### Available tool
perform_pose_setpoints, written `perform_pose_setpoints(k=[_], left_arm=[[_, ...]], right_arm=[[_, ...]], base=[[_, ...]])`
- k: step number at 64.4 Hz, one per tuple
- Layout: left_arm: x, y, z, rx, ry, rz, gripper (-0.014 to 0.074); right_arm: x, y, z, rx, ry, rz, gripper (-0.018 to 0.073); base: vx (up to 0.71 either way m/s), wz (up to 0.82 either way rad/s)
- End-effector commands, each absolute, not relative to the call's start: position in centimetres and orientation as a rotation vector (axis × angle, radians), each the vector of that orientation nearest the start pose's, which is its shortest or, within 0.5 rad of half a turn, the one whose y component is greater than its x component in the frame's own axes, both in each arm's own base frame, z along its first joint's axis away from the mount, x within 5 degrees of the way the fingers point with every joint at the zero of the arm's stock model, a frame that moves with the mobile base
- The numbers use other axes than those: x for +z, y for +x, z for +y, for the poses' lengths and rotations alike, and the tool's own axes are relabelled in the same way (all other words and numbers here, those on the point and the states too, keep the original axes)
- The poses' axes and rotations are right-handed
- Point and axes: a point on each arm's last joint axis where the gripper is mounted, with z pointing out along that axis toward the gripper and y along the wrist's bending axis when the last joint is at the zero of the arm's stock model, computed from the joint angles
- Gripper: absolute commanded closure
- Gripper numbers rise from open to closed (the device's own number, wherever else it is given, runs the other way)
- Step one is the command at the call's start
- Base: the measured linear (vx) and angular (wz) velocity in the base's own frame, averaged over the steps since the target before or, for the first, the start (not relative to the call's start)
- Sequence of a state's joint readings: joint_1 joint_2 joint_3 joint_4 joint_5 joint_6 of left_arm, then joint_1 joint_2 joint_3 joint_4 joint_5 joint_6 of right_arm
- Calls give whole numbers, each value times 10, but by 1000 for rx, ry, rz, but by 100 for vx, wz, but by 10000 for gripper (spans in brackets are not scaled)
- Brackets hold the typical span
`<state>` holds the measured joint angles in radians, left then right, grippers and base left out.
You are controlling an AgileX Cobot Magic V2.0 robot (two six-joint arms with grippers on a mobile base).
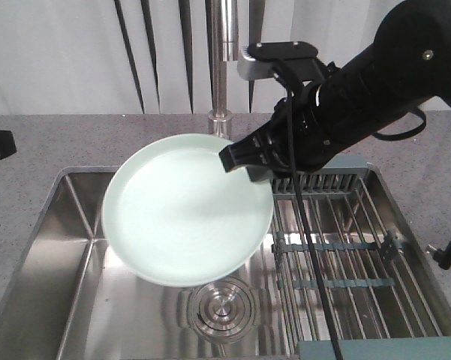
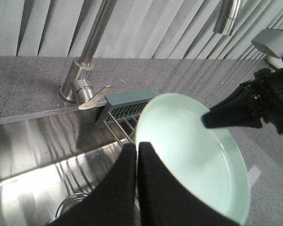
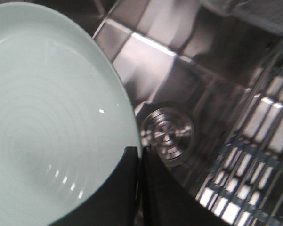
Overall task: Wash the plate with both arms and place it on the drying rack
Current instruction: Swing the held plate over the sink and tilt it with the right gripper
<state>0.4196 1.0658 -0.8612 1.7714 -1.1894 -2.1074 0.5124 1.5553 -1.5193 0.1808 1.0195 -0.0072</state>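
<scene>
A: Nearest?
B: The round steel drain (image 1: 219,307) in the sink (image 1: 67,247). Above it is the mint plate (image 1: 184,217), tilted, its rim pinched by the right gripper (image 3: 139,153).
A: And the left gripper (image 2: 136,147)?
B: Jaws pressed together, clear of the plate; largely cropped in the front view. The drying rack (image 1: 345,247) spans the sink's right side; the faucet (image 1: 221,67) stands at the speckled grey bench's (image 1: 45,142) back edge.

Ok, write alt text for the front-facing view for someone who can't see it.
The right gripper clamps the upper-right rim of a pale green plate, holding it tilted above a steel sink. A drying rack spans the sink's right side, a drain sits below the plate.
</scene>
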Motion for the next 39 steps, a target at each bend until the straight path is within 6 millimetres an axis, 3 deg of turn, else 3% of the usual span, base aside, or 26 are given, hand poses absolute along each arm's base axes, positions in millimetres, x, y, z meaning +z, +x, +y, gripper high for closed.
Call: perform_pose_setpoints(k=[1, 12, 22, 33, 39], left_arm=[[367, 194, -3, -914, 239, 1904, 603], [367, 194, -3, -918, 243, 1904, 603], [367, 194, -3, -917, 242, 1904, 603], [367, 194, -3, -920, 245, 1904, 603], [367, 194, -3, -920, 245, 1904, 603]], right_arm=[[392, 293, 152, 320, -468, 2378, 563], [391, 285, 117, 148, -469, 2512, 563], [396, 265, 103, 101, -516, 2625, 563], [394, 238, 130, 446, -650, 2622, 563], [391, 232, 153, 517, -732, 2581, 563]], base=[[0, 0], [0, 0], [0, 0], [0, 0], [0, 0]])
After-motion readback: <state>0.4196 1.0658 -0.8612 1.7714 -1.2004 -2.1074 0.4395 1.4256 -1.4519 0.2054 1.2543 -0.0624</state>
